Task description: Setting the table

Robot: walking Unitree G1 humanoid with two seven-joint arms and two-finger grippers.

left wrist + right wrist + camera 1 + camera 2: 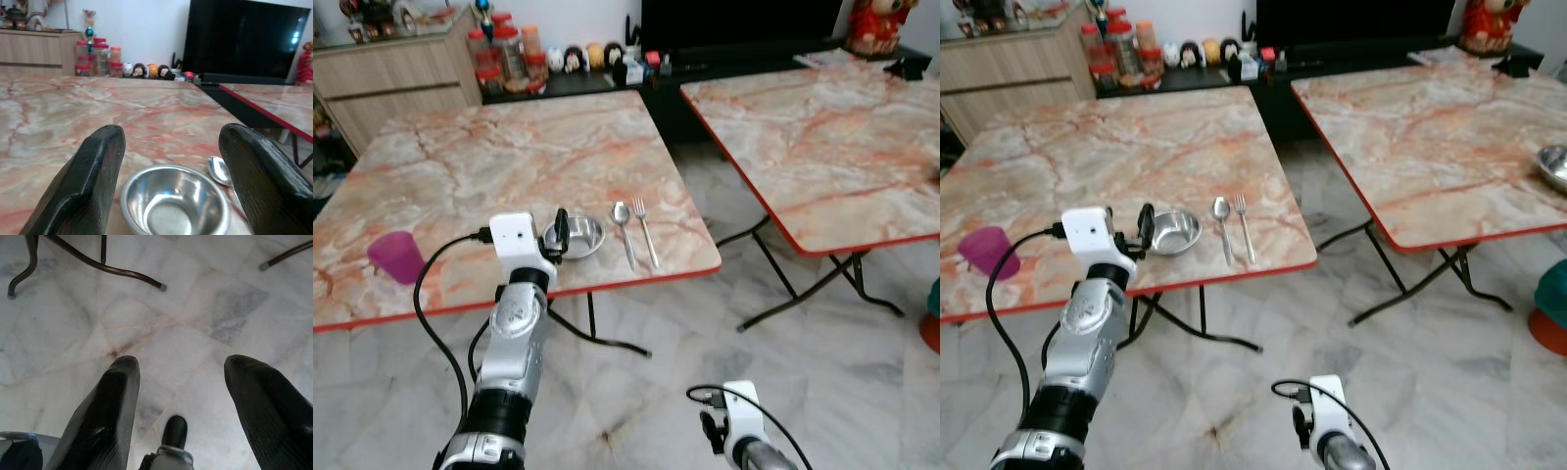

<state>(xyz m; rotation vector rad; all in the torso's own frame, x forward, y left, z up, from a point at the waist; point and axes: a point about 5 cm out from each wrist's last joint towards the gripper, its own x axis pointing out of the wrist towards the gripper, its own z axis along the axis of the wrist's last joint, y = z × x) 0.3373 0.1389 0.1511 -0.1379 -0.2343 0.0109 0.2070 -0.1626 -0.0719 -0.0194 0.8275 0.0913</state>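
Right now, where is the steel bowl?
The steel bowl sits near the left table's front edge, just left of the spoon, with the open left gripper over it.

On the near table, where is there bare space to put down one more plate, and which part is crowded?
The near table is bare across its middle and far half, and between the purple cup and the left gripper. The crowded part is the front right corner: the steel bowl, spoon and fork lie close together, with the open left gripper at the bowl.
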